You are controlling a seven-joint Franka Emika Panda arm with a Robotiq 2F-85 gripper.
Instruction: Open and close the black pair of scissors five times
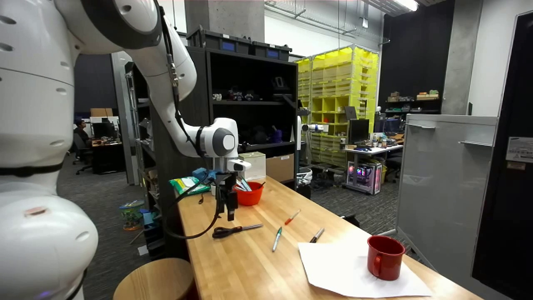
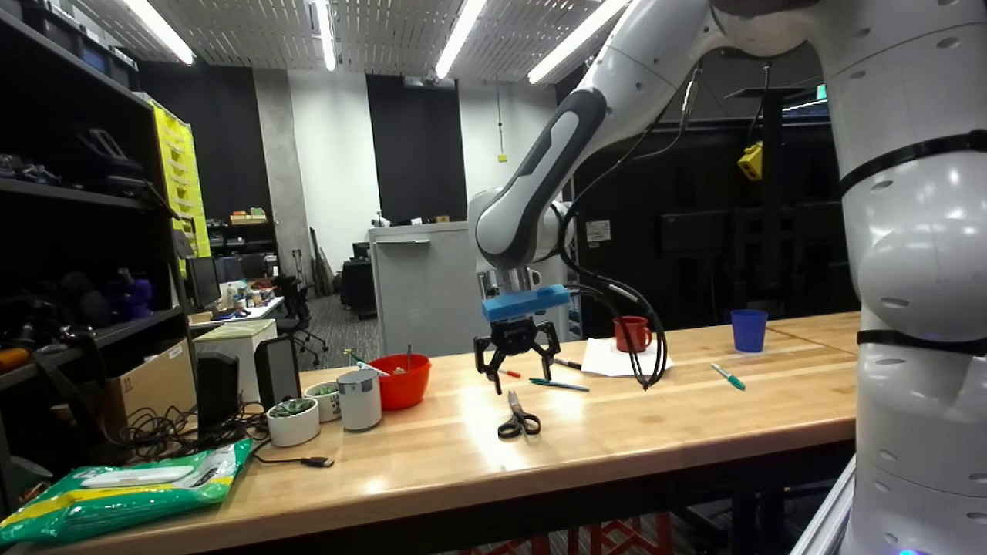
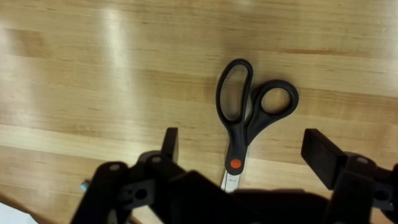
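Note:
The black pair of scissors lies flat on the wooden table, with black looped handles [image 3: 238, 140], an orange pivot dot and silver blades. The scissors also show in both exterior views [image 1: 227, 232] [image 2: 519, 424]. Their handle loops sit close together and the blades look shut or nearly so; in the wrist view the gripper hides the blade tips. My gripper [image 3: 241, 149] is open and empty above the scissors, its fingers on either side of the pivot and lower handles, not touching them. The gripper also shows above the table in both exterior views [image 1: 228, 210] [image 2: 523, 381].
A red bowl [image 2: 406, 383] holding tools stands near the gripper. Several pens, including a green one [image 1: 277, 238] and an orange one [image 1: 292, 217], lie beyond the scissors. A red mug [image 1: 386, 257] stands on white paper [image 1: 329, 266]. A blue cup [image 2: 749, 331] stands farther along.

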